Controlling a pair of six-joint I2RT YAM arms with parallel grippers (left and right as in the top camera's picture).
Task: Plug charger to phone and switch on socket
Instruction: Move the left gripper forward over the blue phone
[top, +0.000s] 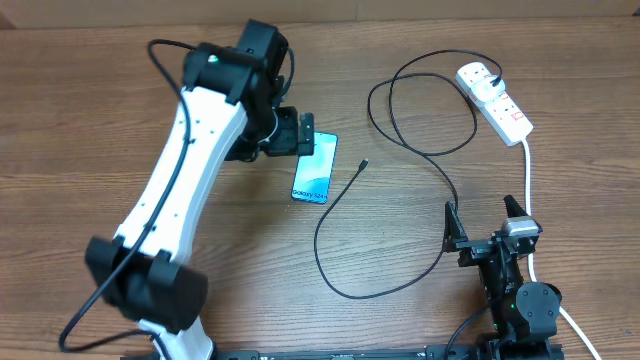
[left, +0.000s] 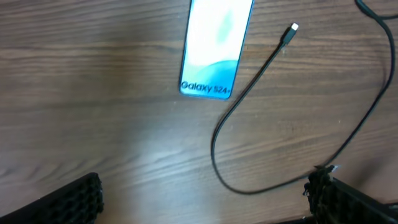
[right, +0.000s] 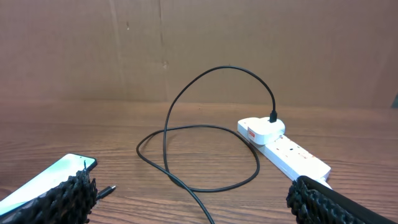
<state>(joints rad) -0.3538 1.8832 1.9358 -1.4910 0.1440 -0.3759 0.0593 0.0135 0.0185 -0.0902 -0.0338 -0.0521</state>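
Note:
The phone (top: 314, 168) lies flat mid-table with its blue-teal screen lit; it also shows in the left wrist view (left: 214, 50) and the right wrist view (right: 46, 180). The charger cable (top: 400, 200) loops across the table, its connector tip (top: 364, 163) lying free just right of the phone, its white plug (top: 478, 77) in the socket strip (top: 503, 108). My left gripper (top: 300, 135) is open high above the table at the phone's left side, its fingers (left: 202, 199) wide apart over bare wood. My right gripper (top: 487, 222) is open and empty near the front right.
The thick white lead (top: 528, 190) runs from the socket strip toward the front edge past my right arm. A brown cardboard wall (right: 199, 50) stands behind the table.

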